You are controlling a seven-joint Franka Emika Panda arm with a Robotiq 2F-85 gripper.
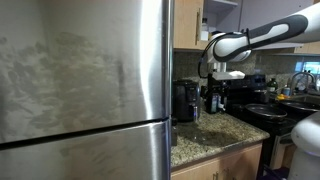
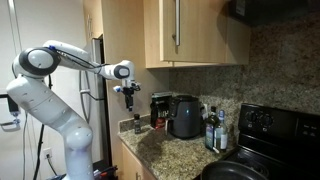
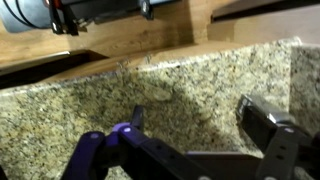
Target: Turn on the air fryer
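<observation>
Task is judged barely begun: no contact w/ the air fryer (image 2: 185,117) is seen, and no lit display or indicator can be made out on its dark front, so it is taken as off. The fryer is set toward the back edge of the granite counter (image 2: 170,152), approx. mid-length. Another black machine (image 2: 160,108) is placed just beside it on the fridge side, and a cluster of bottles (image 2: 212,130) near it on the stove side. The gripper (image 2: 129,103) is held in the air over the fridge-side end of the counter, nearer the front edge, apart from the fryer and approx. level w/ its top. In the wrist view the fingers (image 3: 258,118) are seen spread wide w/ nothing between them, and granite and wooden floor are seen below. What is left, as judged: the gripper is to be carried along the counter to the fryer's front, and the control is to be found (not resolvable at this res.) and pressed or turned. Counts: 1 arm (image 2: 75,55), 1 gripper, 1 air fryer, 1 other black machine, 1 fridge (image 1: 80,70), 1 stove (image 2: 275,125), and 1 small dark item (image 2: 137,125) by the front edge at the fridge-side end. Bottles are est. at 2–3; the exact no. can't be told.
</observation>
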